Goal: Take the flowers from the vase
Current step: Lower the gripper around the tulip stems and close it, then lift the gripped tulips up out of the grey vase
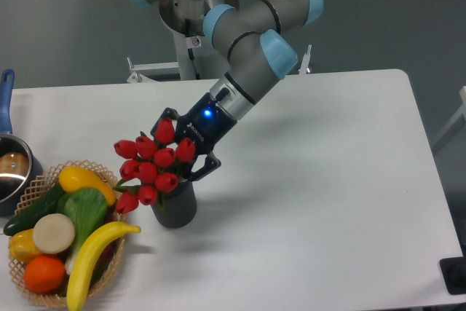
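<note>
Flowers (153, 169) are seated in the vase (177, 206) beside the basket (36, 187), straddled by the gripper (184, 145) with jaws apart; grasp step judged underway, so closure then a straight lift is required

open jaws of the gripper (180, 145) around red flowers (151, 164) in grey vase (176, 205)
</note>
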{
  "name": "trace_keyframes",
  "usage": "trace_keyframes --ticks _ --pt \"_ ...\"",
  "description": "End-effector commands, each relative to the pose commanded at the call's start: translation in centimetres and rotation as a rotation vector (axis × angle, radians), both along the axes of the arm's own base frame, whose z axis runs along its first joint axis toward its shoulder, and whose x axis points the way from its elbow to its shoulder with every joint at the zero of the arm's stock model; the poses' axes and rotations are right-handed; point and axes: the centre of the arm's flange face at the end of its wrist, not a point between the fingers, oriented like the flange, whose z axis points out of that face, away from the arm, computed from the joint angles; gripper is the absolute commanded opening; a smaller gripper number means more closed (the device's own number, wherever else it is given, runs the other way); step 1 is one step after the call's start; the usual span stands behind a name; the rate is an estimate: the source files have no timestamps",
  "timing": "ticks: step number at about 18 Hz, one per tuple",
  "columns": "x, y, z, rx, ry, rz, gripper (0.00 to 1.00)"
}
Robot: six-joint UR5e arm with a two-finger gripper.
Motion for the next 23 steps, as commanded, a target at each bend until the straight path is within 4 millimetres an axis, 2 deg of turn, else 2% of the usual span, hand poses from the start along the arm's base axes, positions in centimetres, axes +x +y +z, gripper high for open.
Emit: trace_keyframes --ticks 5,9,14,19,23 --pt "0.0 0.0 4.0 0.004 -0.031 0.055 0.00" --pt "0.3 0.5 8.3 0.034 -0.094 0.091 0.00" --pt "-1.0 0.9 12.8 0.054 -0.130 0.143 0.00" --pt "-3.4 0.5 17.7 0.089 -0.135 0.203 0.00" --pt "-5.0 -0.4 20.3 0.115 -0.187 0.243 0.00"
